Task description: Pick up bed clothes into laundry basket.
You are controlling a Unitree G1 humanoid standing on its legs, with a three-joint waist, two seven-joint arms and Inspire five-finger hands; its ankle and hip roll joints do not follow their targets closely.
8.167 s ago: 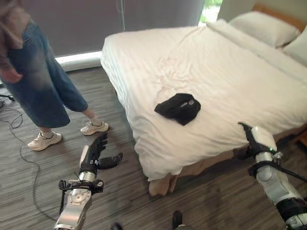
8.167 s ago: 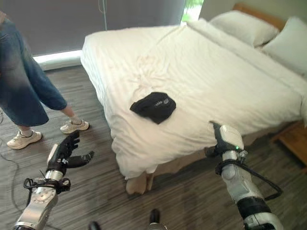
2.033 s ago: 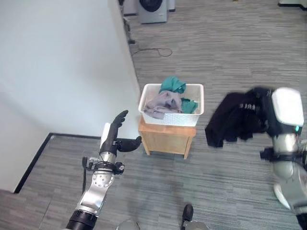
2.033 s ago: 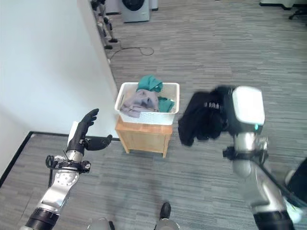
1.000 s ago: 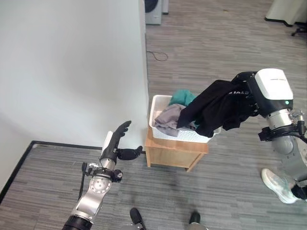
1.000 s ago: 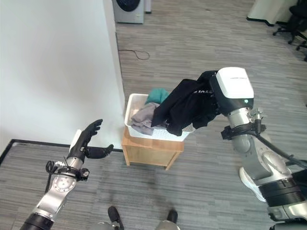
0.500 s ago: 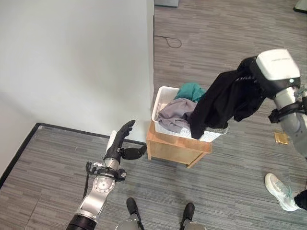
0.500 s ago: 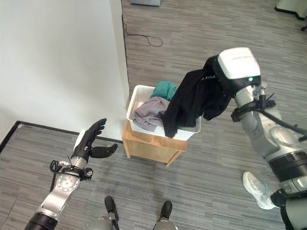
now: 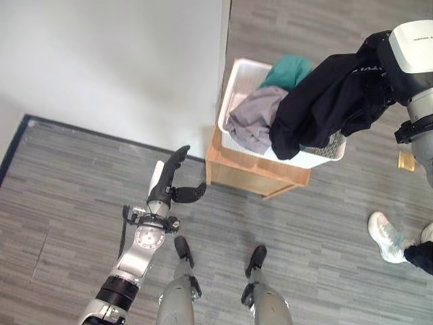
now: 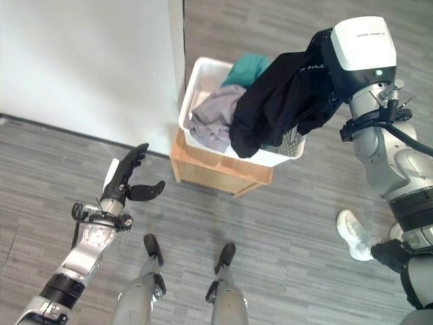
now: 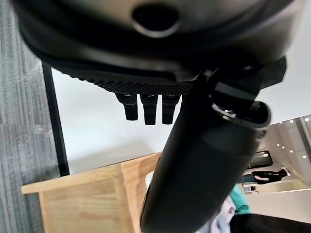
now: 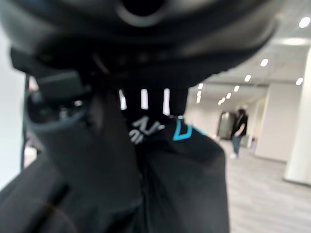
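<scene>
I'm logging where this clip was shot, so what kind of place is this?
Probably an indoor office-like or lab space: grey plank floor, a plain white wall, and a white laundry basket on a small wooden stand. A far hall with ceiling lights shows in the right wrist view.

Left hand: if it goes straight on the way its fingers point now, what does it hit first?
Probably the white wall. The left hand is open, its fingers aimed up toward the wall's base, with the wooden stand off to its right. Depth is unclear, so this is a judgement.
</scene>
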